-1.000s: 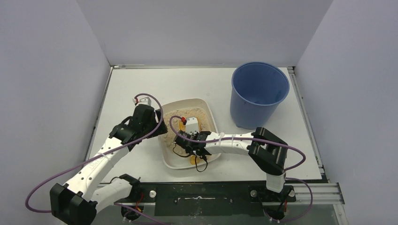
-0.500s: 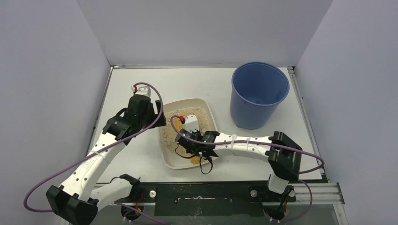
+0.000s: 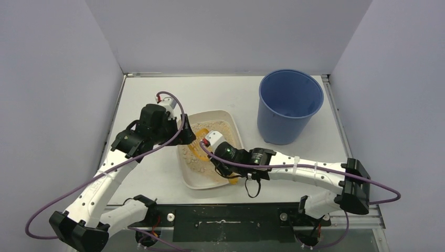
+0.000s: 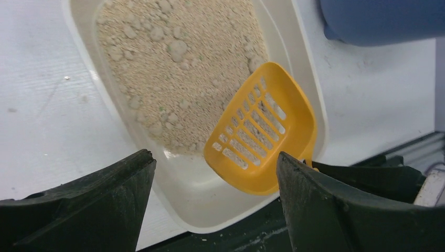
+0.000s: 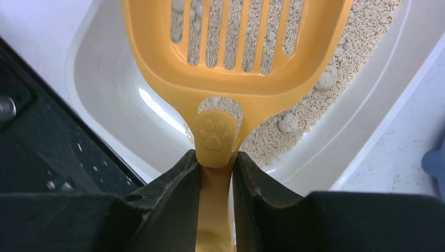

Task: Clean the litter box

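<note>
— Spotted the litter box (image 3: 197, 181)?
— Yes, lying flat on the white worktop (image 3: 152, 94), a little left of centre, just ahead of both arm bases.
— Pointing which way?
— Long axis set near to far, with the near end swung slightly to the right. Off-white, shallow, round-cornered. Filled with beige granular litter (image 4: 178, 79) dotted with pale clumps, mostly toward the far end, with bare plastic floor at the near end.
— Anything inside?
— An orange slotted scoop (image 5: 236, 52), bowl toward the far left and handle toward the near right, with a paw print stamped on the neck. Cannot tell whether touching the litter or just above it.
— Held how?
— Clenched in the right gripper (image 5: 215, 160), both fingers pressed on the handle just behind the paw print.
— And the other side?
— At the box's left rim, the left gripper (image 4: 215, 156), released, spread wide, with nothing grasped.
— Further out?
— A tall round blue bucket (image 3: 288, 107), upright at the far right, apart from the box with bare worktop between. Along the near edge, a black rail (image 3: 225, 218). Plain pale grey walls (image 3: 225, 31) on the left, back and right.
</note>
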`<state>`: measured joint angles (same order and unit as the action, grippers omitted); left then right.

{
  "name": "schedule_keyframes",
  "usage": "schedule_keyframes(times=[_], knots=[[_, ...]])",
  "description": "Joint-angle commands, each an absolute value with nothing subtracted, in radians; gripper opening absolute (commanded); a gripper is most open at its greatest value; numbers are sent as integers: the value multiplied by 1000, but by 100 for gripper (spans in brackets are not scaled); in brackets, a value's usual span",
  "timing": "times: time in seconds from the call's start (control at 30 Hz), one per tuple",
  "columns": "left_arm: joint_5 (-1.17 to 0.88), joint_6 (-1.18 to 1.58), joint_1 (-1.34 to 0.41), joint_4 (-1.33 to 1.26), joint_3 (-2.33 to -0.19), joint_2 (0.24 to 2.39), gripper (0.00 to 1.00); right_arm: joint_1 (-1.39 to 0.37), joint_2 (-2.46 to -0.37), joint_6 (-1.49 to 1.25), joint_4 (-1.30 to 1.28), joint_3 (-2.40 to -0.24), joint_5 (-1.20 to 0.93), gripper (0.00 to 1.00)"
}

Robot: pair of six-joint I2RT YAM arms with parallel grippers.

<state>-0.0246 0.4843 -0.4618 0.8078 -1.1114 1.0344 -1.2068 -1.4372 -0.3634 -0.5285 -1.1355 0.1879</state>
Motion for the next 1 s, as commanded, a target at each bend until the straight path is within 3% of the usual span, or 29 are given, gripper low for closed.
schedule_keyframes(times=[0.0,0.37,0.97], knots=[[-239,489,-454,776,-1068,999,83,-1234,-1311,-169,-517,-1062,134,0],[-540,516,-453,688,-949,936,81,-1235,-1161,138,-552,-1009,-45,0],[-601,494,-453,704,-907,922,42,-1236,-1130,217,-692,-1103,-21,0]])
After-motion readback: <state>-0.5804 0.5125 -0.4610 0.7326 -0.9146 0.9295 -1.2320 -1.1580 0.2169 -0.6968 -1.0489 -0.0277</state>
